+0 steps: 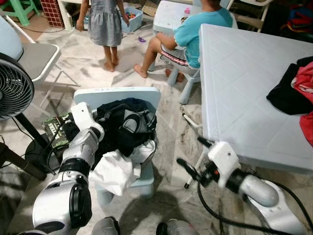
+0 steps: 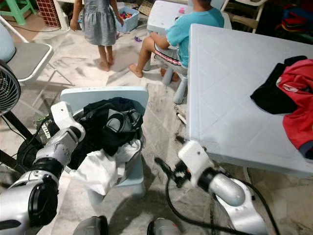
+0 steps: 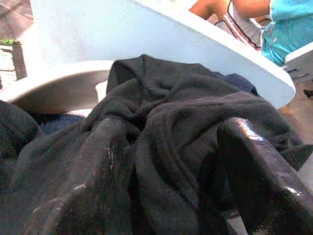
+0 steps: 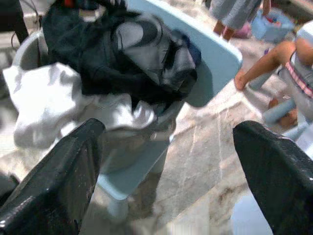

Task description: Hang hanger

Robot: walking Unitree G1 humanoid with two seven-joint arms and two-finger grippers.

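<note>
I am just starting. My left gripper [image 3: 166,196] is pushed into the black clothes [image 1: 124,125] piled in a tub on the small blue chair [image 1: 117,95]. Its fingers are spread apart with black cloth between them, not squeezed yet. My right gripper [image 1: 193,157] waits beside the chair, wide open and holding nothing. I cannot see a hanger anywhere. The tub also holds a white cloth [image 1: 117,169], hanging over its rim.

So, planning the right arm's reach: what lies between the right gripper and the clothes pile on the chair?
Bare marble floor separates the right gripper from the clothes pile, per the left eye view.
</note>
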